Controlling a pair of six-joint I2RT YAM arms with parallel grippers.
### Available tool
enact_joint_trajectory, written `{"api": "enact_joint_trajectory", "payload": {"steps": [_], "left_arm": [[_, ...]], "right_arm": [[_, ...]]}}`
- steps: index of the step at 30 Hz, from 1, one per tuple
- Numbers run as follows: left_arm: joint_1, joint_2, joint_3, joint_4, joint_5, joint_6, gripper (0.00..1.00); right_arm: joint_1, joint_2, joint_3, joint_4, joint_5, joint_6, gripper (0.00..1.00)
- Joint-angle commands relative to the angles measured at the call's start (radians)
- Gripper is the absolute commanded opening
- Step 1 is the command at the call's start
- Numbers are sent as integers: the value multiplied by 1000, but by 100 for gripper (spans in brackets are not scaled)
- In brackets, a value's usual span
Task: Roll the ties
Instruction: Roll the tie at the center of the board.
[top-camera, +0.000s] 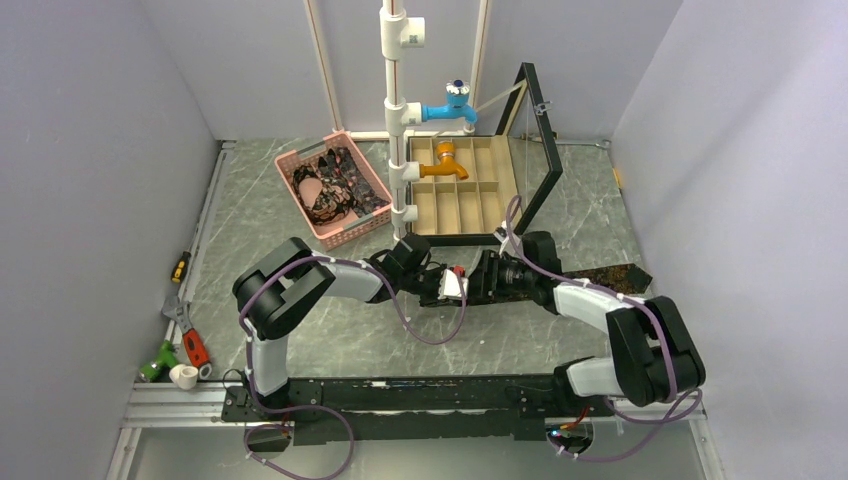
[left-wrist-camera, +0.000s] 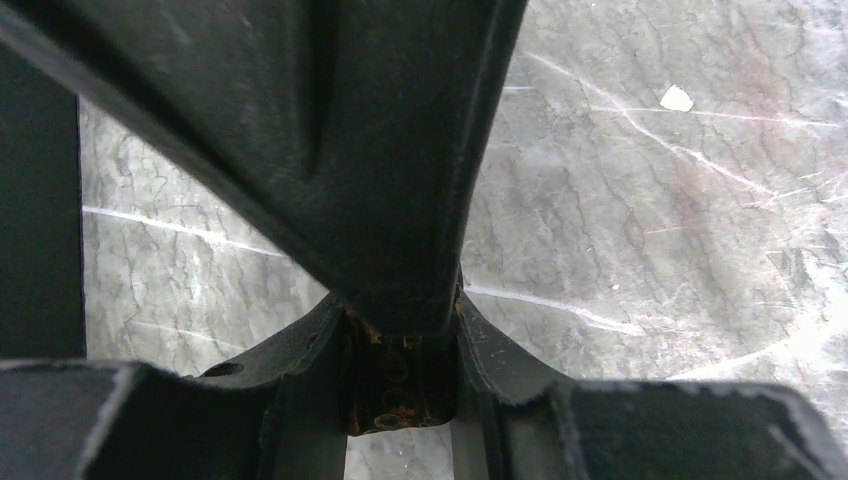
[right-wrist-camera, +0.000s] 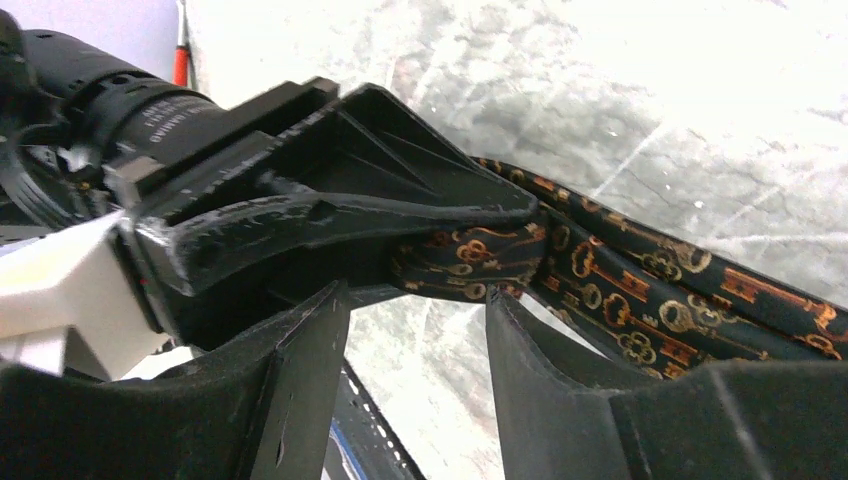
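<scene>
A dark tie (top-camera: 606, 273) printed with orange and gold keys lies on the table right of centre, its narrow part leading to where both grippers meet. My left gripper (top-camera: 447, 286) is shut on the folded end of this tie (left-wrist-camera: 400, 385). In the right wrist view that end (right-wrist-camera: 470, 258) sits pinched at the tip of the left gripper's fingers (right-wrist-camera: 400, 190), and the rest of the tie (right-wrist-camera: 660, 300) runs off to the right. My right gripper (right-wrist-camera: 415, 300) is open, its fingertips just below and either side of the folded end. More ties (top-camera: 338, 183) lie piled in the pink basket.
The pink mesh basket (top-camera: 300, 158) stands at the back left. A wooden compartment box (top-camera: 470, 200) with its glass lid (top-camera: 540, 140) raised stands behind the grippers. A white pipe stand (top-camera: 395, 110) carries blue and orange taps. Hand tools (top-camera: 180, 345) lie at the left edge.
</scene>
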Motion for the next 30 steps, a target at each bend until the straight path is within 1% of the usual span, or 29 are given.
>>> {"api": "enact_joint_trajectory", "payload": {"steps": [1, 4, 8, 10, 14, 16, 19, 21, 25, 26, 30], "left_arm": [[-18, 101, -63, -279, -74, 5, 9], [-17, 103, -59, -283, -71, 6, 9], [-17, 103, -60, -283, -71, 6, 9], [-17, 102, -62, -281, -71, 6, 9], [-17, 99, -68, -276, -68, 7, 9], [-17, 97, -68, -278, -68, 10, 9], [-16, 93, -71, -275, -69, 8, 9], [-17, 93, -72, -277, -68, 8, 9], [-18, 96, -68, -279, -68, 9, 9], [-17, 95, -69, -279, -68, 10, 9], [-16, 97, -65, -287, -66, 12, 9]], "right_arm": [[6, -28, 30, -3, -23, -6, 55], [9, 21, 24, 32, -6, 1, 55], [9, 92, 36, 42, 14, -47, 54], [9, 123, 45, 63, 19, -43, 52], [8, 165, 61, 93, 24, -37, 42], [5, 162, 73, 73, 8, -48, 40], [4, 110, 83, 42, -22, -46, 46], [3, 71, 75, 50, -30, -18, 50], [4, 49, 71, 55, -19, 20, 57], [5, 52, 64, 67, -13, 22, 58], [6, 111, 61, 94, 5, 13, 50]]}}
